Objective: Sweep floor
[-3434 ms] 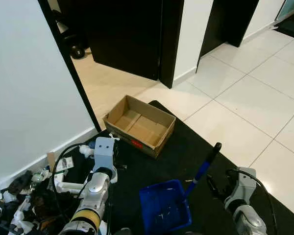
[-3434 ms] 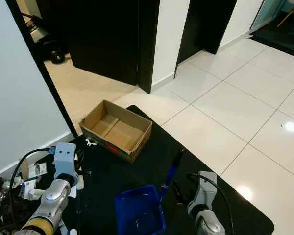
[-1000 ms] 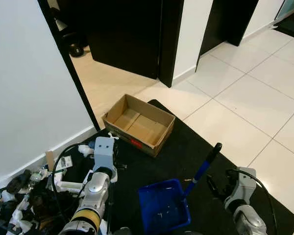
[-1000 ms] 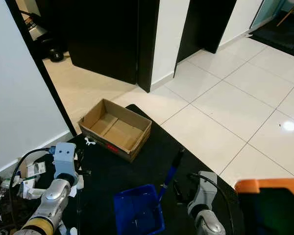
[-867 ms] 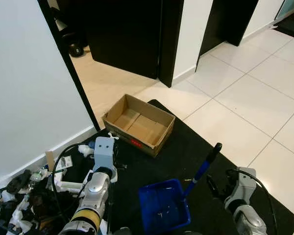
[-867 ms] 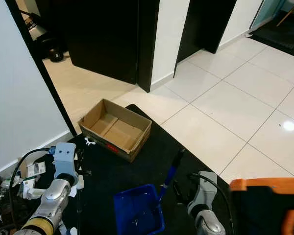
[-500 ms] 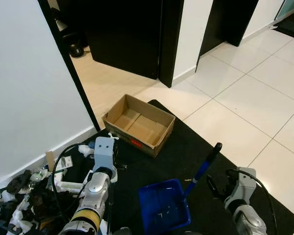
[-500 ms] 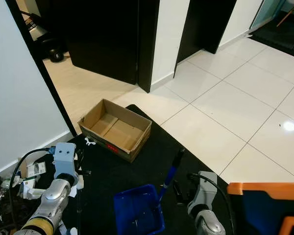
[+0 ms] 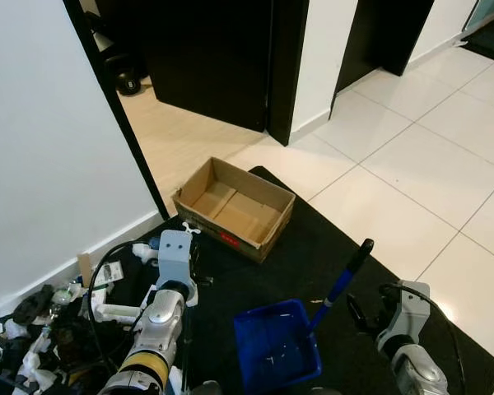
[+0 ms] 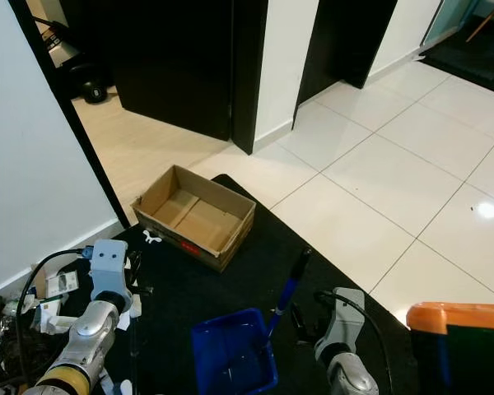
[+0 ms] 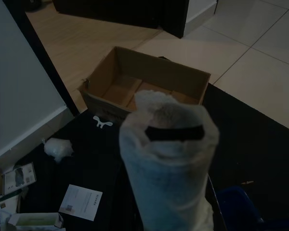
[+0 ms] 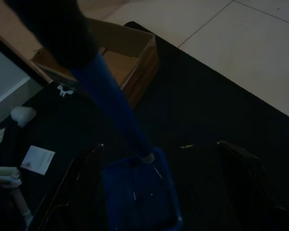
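A blue dustpan (image 9: 277,346) with a few crumbs in it rests on the black mat (image 9: 313,247). Its long blue handle (image 9: 343,276) with a black grip slants up to the right. My right gripper (image 12: 159,147) is open just beside that handle, one black finger (image 12: 89,173) on each side of the pan in the right wrist view. My left gripper (image 9: 185,267) is low on the left of the mat. In the left wrist view a white-wrapped pole (image 11: 168,163) with a black band stands right before the camera.
An open, empty cardboard box (image 9: 235,210) lies on the mat's far edge. Litter, papers and white scraps (image 9: 41,329) pile up at the lower left by the wall. A small twig (image 9: 315,302) lies near the pan. An orange-edged dark object (image 10: 461,346) sits at the lower right.
The orange-edged object came into the lower right of the right eye view and has shifted slightly. Arms, dustpan and box stay as they were.
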You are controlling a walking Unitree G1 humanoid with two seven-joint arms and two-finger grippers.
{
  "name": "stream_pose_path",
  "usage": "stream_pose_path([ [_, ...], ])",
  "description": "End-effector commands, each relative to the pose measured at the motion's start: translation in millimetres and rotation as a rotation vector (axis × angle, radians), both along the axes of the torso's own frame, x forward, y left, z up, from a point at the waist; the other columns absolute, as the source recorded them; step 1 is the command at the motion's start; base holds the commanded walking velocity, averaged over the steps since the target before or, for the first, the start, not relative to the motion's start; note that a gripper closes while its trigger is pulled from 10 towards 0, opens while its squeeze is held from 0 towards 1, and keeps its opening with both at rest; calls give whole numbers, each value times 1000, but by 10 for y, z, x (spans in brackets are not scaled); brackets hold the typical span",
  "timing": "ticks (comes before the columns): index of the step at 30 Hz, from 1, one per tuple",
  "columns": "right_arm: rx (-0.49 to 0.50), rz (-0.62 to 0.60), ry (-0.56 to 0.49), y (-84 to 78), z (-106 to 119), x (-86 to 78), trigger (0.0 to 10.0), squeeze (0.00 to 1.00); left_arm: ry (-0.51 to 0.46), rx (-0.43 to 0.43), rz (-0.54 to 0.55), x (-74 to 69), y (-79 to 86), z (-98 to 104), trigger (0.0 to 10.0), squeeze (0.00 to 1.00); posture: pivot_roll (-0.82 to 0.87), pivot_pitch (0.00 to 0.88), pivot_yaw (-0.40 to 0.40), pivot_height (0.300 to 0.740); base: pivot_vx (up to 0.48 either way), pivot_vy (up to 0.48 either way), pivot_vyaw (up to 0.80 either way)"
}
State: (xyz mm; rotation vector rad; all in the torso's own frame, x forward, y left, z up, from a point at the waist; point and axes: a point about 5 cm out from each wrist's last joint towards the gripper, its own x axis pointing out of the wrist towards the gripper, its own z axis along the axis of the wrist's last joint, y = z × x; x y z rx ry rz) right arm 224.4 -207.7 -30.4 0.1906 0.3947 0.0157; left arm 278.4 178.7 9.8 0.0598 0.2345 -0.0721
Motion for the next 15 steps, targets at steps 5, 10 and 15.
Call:
stream_pose_path([
  [5,12,-27,30,-46,-33,-25,10000,0,230,-8,52,-330,31,-396,10000,0,30,129,-45,740,0,0,0],
  [10,12,-18,32,-43,-26,1,10000,0,229,-5,51,-309,30,-387,10000,0,34,128,-47,740,0,0,0],
  [15,14,-17,34,-35,-24,13,10000,0,230,-2,55,-299,38,-382,10000,0,32,126,-45,740,0,0,0],
])
